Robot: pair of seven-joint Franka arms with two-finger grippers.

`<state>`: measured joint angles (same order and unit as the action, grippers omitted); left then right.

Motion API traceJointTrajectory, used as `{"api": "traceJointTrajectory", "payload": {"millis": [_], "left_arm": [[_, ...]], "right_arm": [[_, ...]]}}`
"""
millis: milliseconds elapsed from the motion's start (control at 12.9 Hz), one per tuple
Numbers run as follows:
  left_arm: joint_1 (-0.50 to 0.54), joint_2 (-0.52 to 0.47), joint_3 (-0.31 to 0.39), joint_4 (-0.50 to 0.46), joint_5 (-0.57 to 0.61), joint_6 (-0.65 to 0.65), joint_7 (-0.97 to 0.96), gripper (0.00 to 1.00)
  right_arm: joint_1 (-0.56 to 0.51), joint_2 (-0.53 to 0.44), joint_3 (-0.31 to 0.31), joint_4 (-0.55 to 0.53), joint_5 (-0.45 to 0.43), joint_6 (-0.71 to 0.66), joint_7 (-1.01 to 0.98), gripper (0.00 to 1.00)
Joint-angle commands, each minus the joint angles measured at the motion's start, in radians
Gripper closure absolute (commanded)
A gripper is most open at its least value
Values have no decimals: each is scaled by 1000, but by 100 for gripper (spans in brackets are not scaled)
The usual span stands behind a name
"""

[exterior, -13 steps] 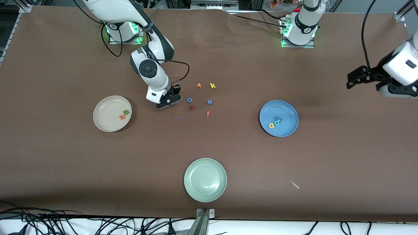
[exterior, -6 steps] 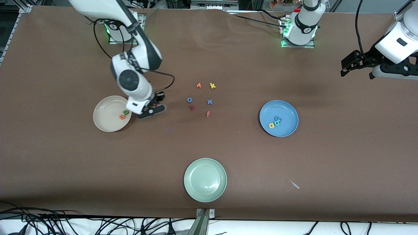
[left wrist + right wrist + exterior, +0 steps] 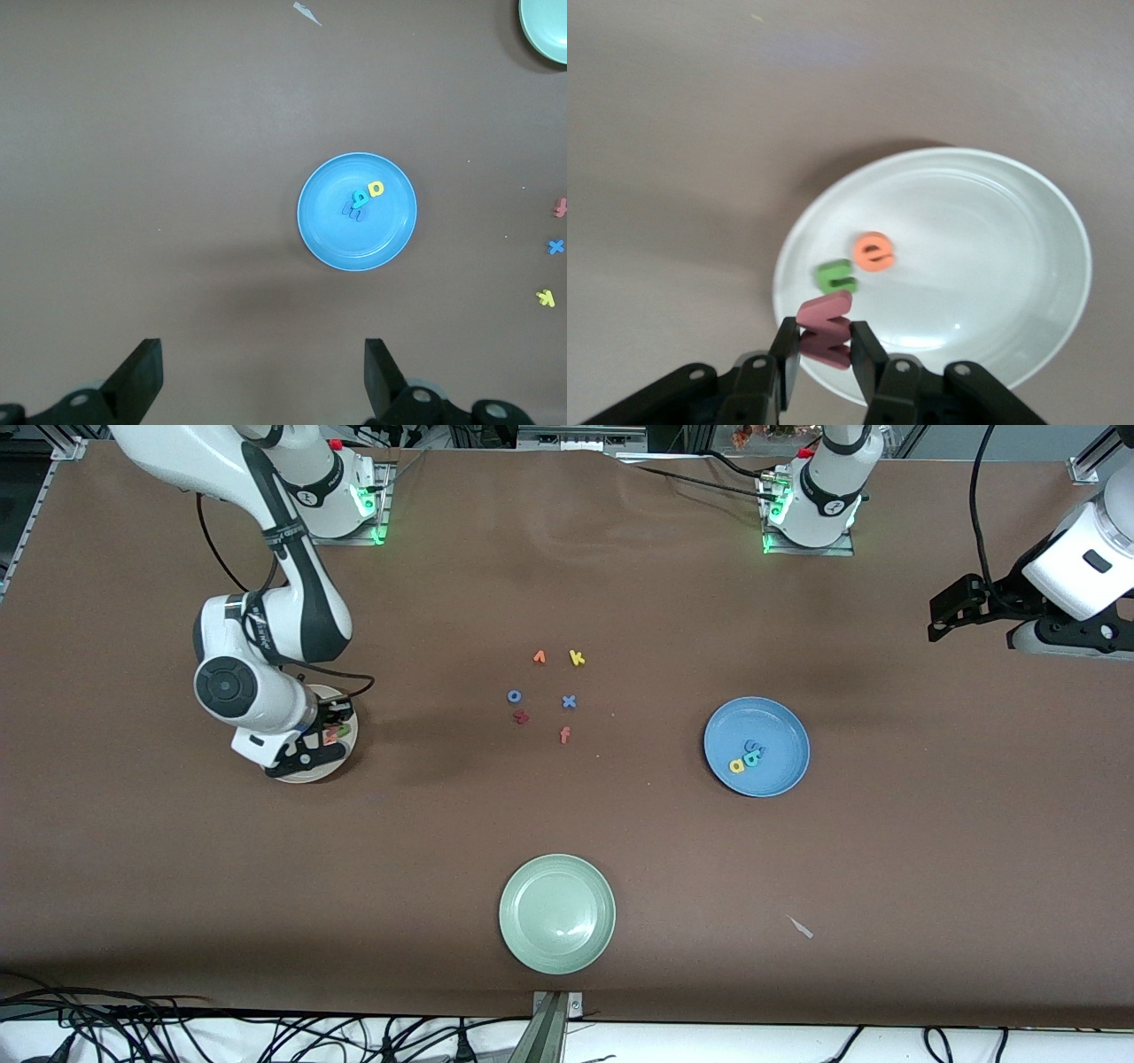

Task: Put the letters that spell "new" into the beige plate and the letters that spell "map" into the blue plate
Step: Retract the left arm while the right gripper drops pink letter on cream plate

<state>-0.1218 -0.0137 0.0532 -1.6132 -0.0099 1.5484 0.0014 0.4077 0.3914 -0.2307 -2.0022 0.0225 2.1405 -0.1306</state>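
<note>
My right gripper (image 3: 326,737) hangs over the rim of the beige plate (image 3: 312,776), shut on the pink-red "w" (image 3: 826,329), which sits between its two fingers (image 3: 866,354). In that plate (image 3: 1010,230) lie the orange "e" (image 3: 874,251) and the green letter (image 3: 835,276), side by side. The blue plate (image 3: 756,746) holds the blue "m" (image 3: 353,211), the teal letter (image 3: 361,197) and the yellow letter (image 3: 376,188) in a tight cluster. My left gripper (image 3: 952,615) waits open and empty, high over the left arm's end of the table, looking down on the blue plate (image 3: 354,248).
Loose letters lie mid-table between the two plates: an orange "v" (image 3: 539,657), yellow "k" (image 3: 577,658), blue "o" (image 3: 515,696), blue "x" (image 3: 569,701), a dark red letter (image 3: 521,716) and an orange-red "f" (image 3: 564,734). A pale green plate (image 3: 556,913) sits nearest the front camera. A white scrap (image 3: 801,927) lies beside it.
My right arm has swung from beside the loose letters to over the beige plate, carrying the pink-red "w". My left arm has drawn up slightly toward its base.
</note>
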Motion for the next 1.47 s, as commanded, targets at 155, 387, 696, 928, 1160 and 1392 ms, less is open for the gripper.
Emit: {"api": "traceJointTrajectory", "payload": {"millis": [155, 387, 696, 928, 1160, 1392], "left_arm": [[-6, 17, 0, 42, 15, -40, 17, 0], [-7, 17, 0, 41, 13, -42, 17, 0], [-4, 18, 0, 45, 10, -53, 17, 0], [-4, 17, 0, 45, 10, -53, 17, 0], [-13, 17, -1, 45, 13, -54, 16, 0], [-10, 17, 0, 45, 10, -57, 16, 0]], "right_arm": [[-6, 44, -29, 28, -3, -13, 13, 0], [-6, 35, -29, 138, 4, -146, 3, 0], [6, 34, -18, 302, 8, -373, 17, 0], [13, 8, -15, 400, 10, -542, 17, 0], [13, -71, -13, 411, 10, -620, 16, 0], [-18, -150, 4, 422, -1, -637, 8, 0]]}}
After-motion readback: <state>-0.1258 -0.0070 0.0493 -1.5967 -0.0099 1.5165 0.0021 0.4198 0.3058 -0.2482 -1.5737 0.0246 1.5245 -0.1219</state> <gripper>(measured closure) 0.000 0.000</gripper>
